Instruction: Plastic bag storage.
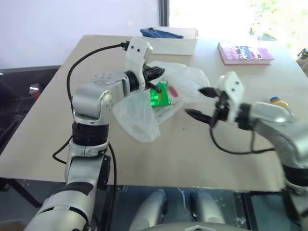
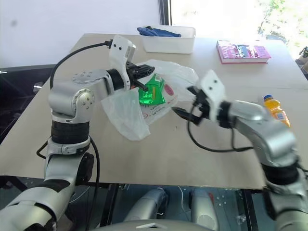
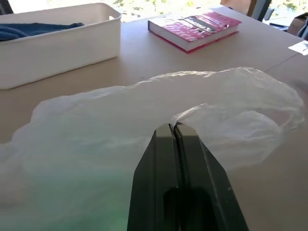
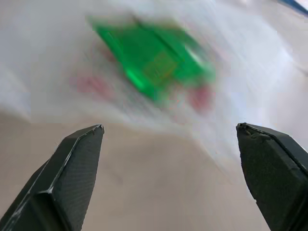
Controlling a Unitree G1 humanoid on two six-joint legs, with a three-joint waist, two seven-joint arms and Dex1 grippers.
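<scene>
Bright window light is seen behind a pale wooden table (image 1: 159, 159), on which the scene is laid out. Near the table's middle, the plastic bag (image 1: 139, 113) is held lifted and crumpled, its lower part hanging down to the tabletop. A fold of its upper edge is clamped by the left gripper (image 1: 155, 73), whose two black fingers (image 3: 179, 159) are seen pressed tightly together on the film in the left wrist view. A shiny green snack packet (image 2: 151, 92) is visible through the translucent film, inside the bag, beside faint red print. The right gripper (image 1: 198, 102) is held just beside the bag's right side, apart from it, with its fingers (image 4: 77, 168) spread wide and nothing between them. At the far edge a white tray (image 1: 175, 41) with a blue cloth (image 1: 161, 33) in it is placed, and a pink book (image 1: 244, 53) lies to its right. An orange bottle (image 2: 275, 108) is seen near the right edge.
</scene>
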